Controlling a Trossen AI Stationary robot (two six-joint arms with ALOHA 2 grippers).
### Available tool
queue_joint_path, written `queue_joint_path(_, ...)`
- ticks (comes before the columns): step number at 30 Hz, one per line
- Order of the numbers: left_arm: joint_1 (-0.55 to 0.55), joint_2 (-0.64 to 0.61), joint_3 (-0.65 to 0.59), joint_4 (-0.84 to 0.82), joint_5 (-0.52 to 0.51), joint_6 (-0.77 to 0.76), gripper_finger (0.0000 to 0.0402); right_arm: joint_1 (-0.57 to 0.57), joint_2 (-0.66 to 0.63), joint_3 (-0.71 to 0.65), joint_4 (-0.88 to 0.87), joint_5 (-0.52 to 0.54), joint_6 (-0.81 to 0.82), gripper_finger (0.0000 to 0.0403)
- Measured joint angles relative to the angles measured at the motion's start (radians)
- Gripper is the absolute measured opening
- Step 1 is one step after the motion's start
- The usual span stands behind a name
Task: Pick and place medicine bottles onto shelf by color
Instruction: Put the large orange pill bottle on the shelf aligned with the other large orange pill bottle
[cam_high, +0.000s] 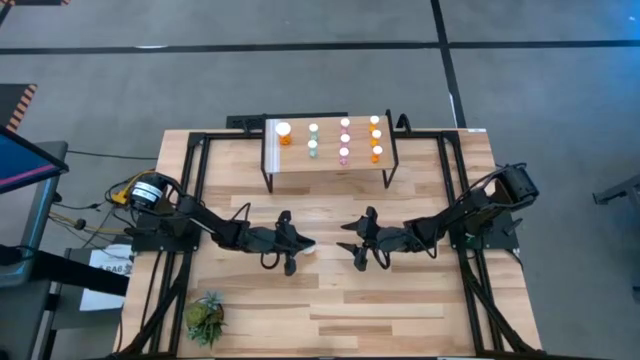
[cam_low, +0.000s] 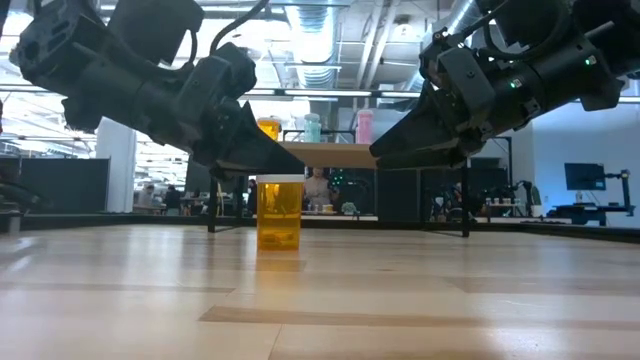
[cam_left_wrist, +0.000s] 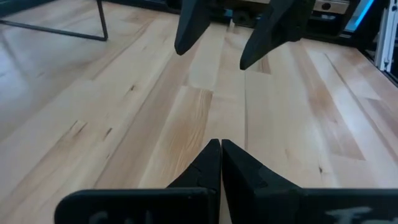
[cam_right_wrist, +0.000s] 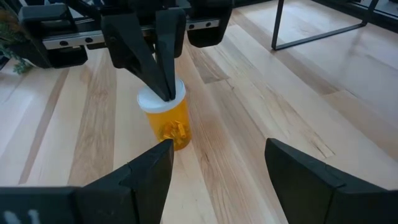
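A light-wood bench (cam_high: 330, 300) on a grey floor carries a shelf (cam_high: 330, 178) at the middle of its far edge. One wide orange bottle (cam_right_wrist: 166, 121) stands upright near the bench's middle, long axis vertical, white cap up. The left gripper (cam_right_wrist: 163, 78) has its fingers pressed together, tips just over the cap (touching or not, I cannot tell). The right gripper (cam_right_wrist: 217, 155) faces it, fingers spread wide and gripping nothing, the bottle just beyond its tips. On the shelf stand nine more bottles, all upright: four orange (cam_high: 284, 134), two teal (cam_high: 313, 135) and three pink (cam_high: 345, 130), in four columns. One small plant (cam_high: 205, 318) sits by the near left corner.
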Motion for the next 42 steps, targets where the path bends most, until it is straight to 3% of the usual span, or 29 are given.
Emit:
queue_joint_path(29,0.000,-0.001,0.001,-0.105,-0.026,-0.051,0.0000,0.000,0.000,0.000,0.000,0.000,0.003,0.0276)
queue_joint_path(38,0.001,0.005,-0.006,0.008,-0.003,0.004,0.0002,0.000,0.000,0.000,0.000,0.000,0.002,0.0276)
queue_joint_path(42,0.000,-0.017,-0.006,0.006,0.018,0.007,0.0020,0.000,0.000,0.000,0.000,0.000,0.001,0.0276)
